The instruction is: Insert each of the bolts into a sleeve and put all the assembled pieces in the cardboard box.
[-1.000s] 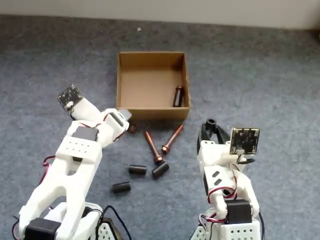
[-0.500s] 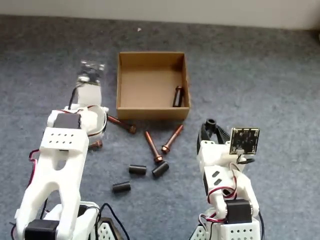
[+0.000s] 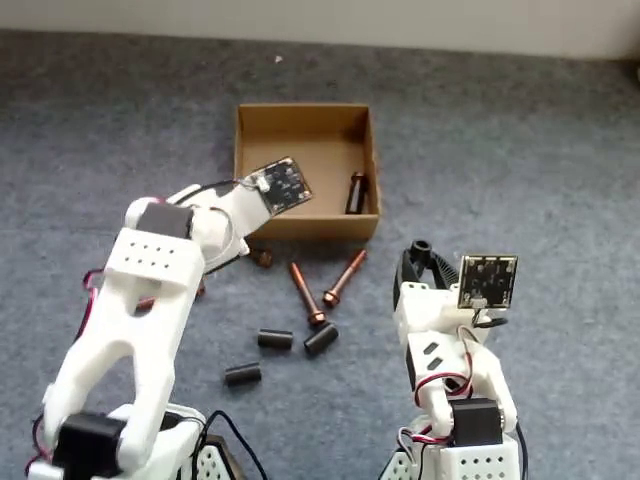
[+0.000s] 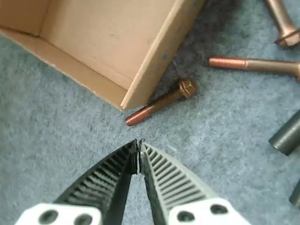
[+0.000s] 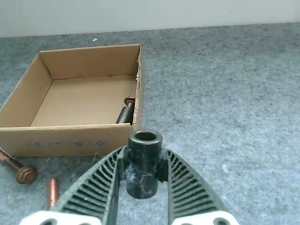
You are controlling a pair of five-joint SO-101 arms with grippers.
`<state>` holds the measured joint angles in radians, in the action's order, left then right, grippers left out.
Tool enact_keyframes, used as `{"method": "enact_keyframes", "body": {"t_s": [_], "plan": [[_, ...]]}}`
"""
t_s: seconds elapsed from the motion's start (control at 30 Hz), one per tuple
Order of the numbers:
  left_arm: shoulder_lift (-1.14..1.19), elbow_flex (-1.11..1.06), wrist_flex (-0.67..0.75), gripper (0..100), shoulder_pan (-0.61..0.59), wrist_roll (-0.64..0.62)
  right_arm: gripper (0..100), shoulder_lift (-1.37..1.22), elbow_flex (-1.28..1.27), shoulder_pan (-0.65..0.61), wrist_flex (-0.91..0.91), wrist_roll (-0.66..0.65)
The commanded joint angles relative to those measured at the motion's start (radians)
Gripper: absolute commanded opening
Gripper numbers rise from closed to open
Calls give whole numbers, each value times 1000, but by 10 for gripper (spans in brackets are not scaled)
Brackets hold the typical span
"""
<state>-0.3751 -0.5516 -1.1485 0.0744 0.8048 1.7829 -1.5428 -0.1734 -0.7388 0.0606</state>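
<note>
The right end effector (image 5: 144, 157) is clamping a dark sleeve (image 5: 143, 164) between its jaws. The sleeve is standing upright with its open bore facing up. In the high view this arm is hovering at about 5 o'clock of the cardboard box (image 3: 320, 227), apart from it.

The left end effector (image 4: 139, 152) is holding its jaws together with nothing between them. It is pointing down at the grey bench (image 3: 520, 150) near the box's 7 o'clock corner. A copper-coloured bolt (image 4: 159, 102) is lying just beside that corner. Its shank is close against the cardboard and its hex head is pointing away from the box.

One assembled piece (image 3: 356, 193) is lying inside the box along the 3 o'clock wall.

At 6 o'clock of the box, two more bolts (image 3: 305, 292) are resting loose on the bench. They are angling toward each other, with their heads near one another. Three loose sleeves (image 3: 275, 340) are lying further toward 6 o'clock. Two are sitting near the bolt heads and the third is sitting at about 7 o'clock of that pair.
</note>
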Motion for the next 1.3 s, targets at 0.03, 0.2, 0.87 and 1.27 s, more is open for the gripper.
{"method": "enact_keyframes", "body": {"t_s": [0.03, 0.2, 0.87, 1.27], "plan": [[280, 325, -253, 43, 41, 164, 5, 8, 15, 7, 35, -11], [501, 529, -427, 123, 48, 310, 5, 8, 15, 7, 35, -11], [820, 731, -377, 141, 47, 512, 5, 8, 15, 7, 35, -12], [1090, 984, -373, 140, 45, 488, 5, 8, 15, 7, 35, -12]]}}
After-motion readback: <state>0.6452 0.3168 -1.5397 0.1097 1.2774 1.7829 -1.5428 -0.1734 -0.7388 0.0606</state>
